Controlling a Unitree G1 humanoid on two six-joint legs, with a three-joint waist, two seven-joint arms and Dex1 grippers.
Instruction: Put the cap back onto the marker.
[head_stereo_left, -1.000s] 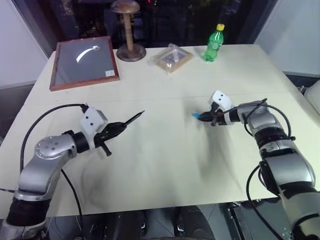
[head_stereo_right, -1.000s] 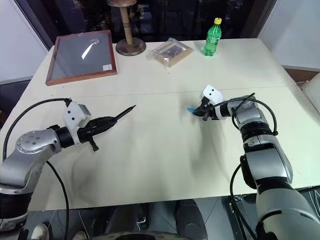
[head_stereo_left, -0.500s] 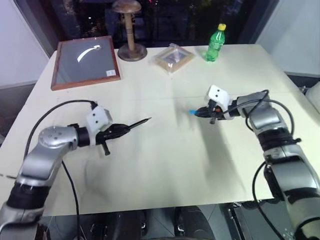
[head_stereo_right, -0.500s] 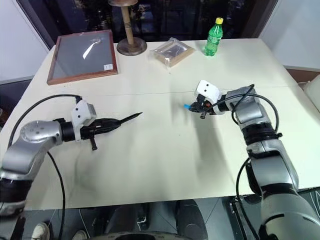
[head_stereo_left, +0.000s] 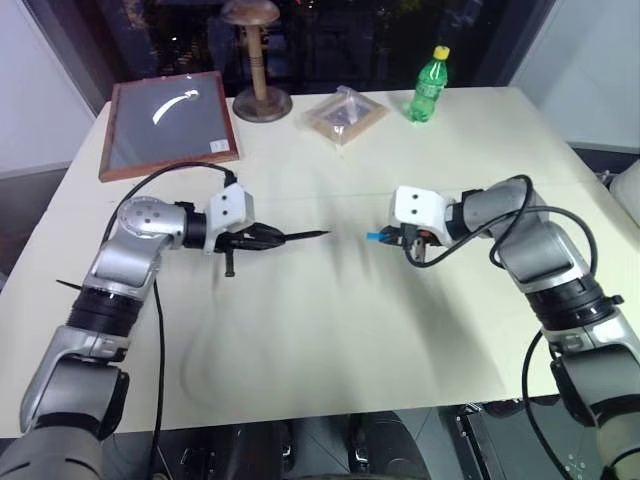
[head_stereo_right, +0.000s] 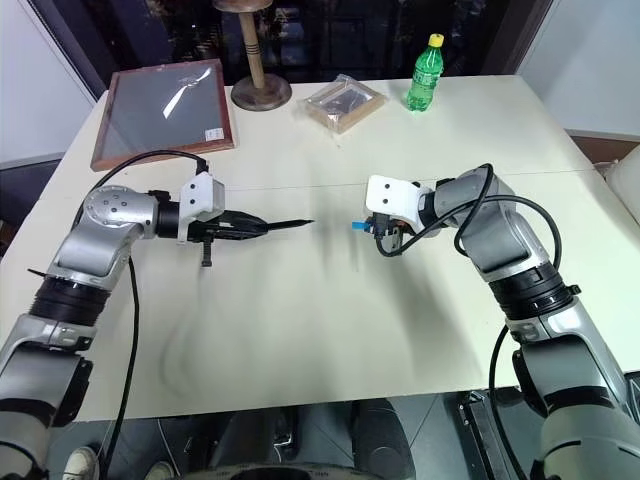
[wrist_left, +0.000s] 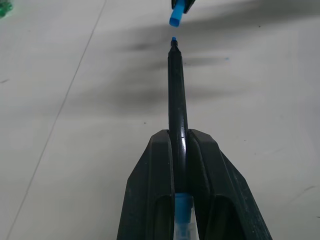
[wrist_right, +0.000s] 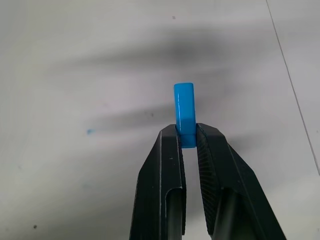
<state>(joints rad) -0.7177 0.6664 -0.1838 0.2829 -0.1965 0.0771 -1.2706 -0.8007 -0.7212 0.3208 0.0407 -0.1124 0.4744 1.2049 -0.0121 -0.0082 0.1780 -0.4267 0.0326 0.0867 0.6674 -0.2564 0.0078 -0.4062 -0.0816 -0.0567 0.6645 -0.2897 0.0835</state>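
Right wrist view: cap (wrist_right: 184, 112) between fingers (wrist_right: 169, 165)

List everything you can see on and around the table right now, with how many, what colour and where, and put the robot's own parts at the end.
table: one, cream, under everything.
picture frame: one, brown wood with dark glass, far left of the table.
wooden stand: one, brown, far edge, beside the frame.
plastic bag: one, clear with brown contents, far middle.
bottle: one, green with yellow cap, far right.
marker: one, black, held above the table, tip toward the cap.
cap: one, bright blue, held above the table, apart from the marker tip.
left gripper: black fingers, shut on the marker.
right gripper: black fingers, shut on the cap.
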